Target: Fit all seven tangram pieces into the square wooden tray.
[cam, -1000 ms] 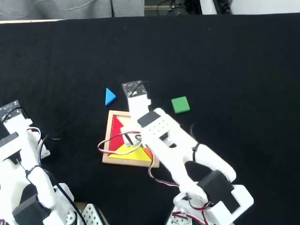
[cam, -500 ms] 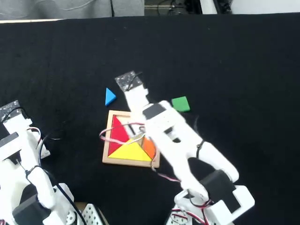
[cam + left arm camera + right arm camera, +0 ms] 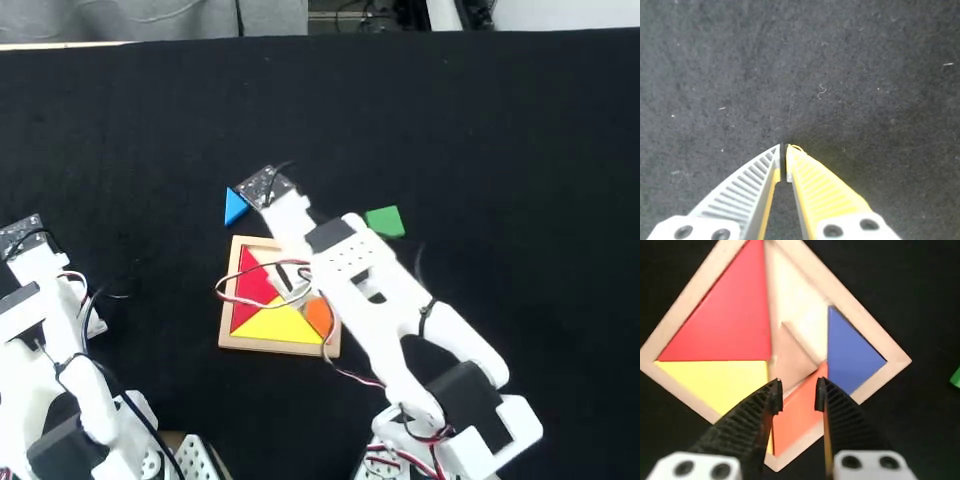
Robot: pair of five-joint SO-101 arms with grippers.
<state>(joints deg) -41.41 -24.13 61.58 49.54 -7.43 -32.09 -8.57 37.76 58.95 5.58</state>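
The square wooden tray (image 3: 897, 360) holds a red triangle (image 3: 730, 315), a yellow triangle (image 3: 715, 382), an orange piece (image 3: 800, 415), a dark blue triangle (image 3: 847, 355) and a small tan triangle (image 3: 790, 357). My right gripper (image 3: 796, 390) hovers open above the tan and orange pieces, holding nothing. In the high view the right arm (image 3: 350, 275) lies across the tray (image 3: 270, 345). A light blue triangle (image 3: 234, 205) and a green square (image 3: 385, 221) lie on the cloth beyond the tray. My left gripper (image 3: 785, 147) is shut and empty over bare cloth.
The left arm (image 3: 40, 300) stands at the near left, well apart from the tray. Black cloth covers the table, with wide free room at the back and right. Loose wires (image 3: 235, 290) from the right arm hang over the tray.
The right arm's far end has swung left towards the light blue triangle. The orange piece now shows beside the arm. The left arm has not moved.
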